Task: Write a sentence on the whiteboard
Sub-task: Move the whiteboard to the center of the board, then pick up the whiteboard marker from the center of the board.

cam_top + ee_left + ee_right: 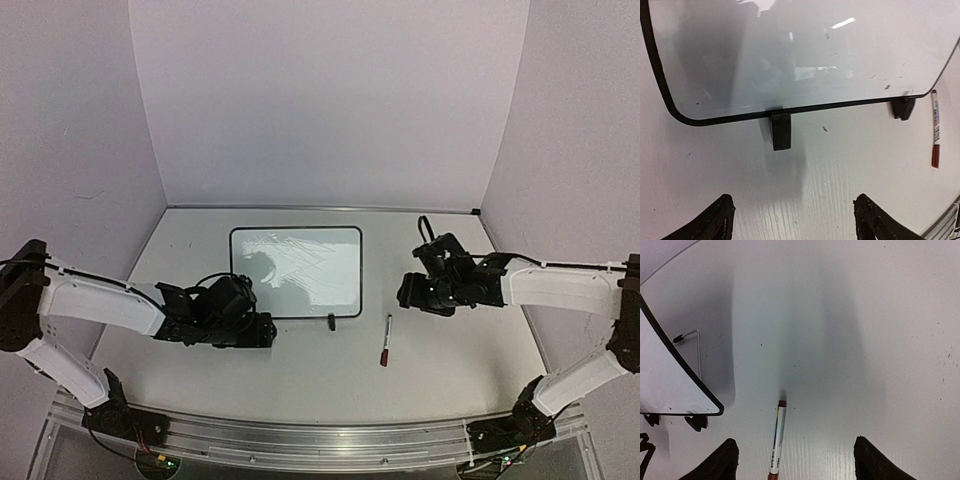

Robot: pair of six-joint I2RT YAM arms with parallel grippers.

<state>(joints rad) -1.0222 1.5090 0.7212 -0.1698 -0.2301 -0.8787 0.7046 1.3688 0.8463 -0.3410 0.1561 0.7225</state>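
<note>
The whiteboard [296, 271] stands tilted mid-table, white with a thin black rim and two black feet at its near edge. I see no lettering on it, only glare and faint smudges. In the left wrist view its near edge [790, 107] and both feet show. A white marker with red ends [386, 341] lies right of the board's near corner; it also shows in the left wrist view [936, 128] and the right wrist view [777, 437]. My left gripper [262, 331] is open and empty just before the board's near-left edge. My right gripper [408, 291] is open and empty, above the marker.
The table's far edge meets the lavender back wall [330, 100]. A metal rail [320, 435] runs along the near edge by the arm bases. A thin wire stand [690, 347] shows beside the board in the right wrist view.
</note>
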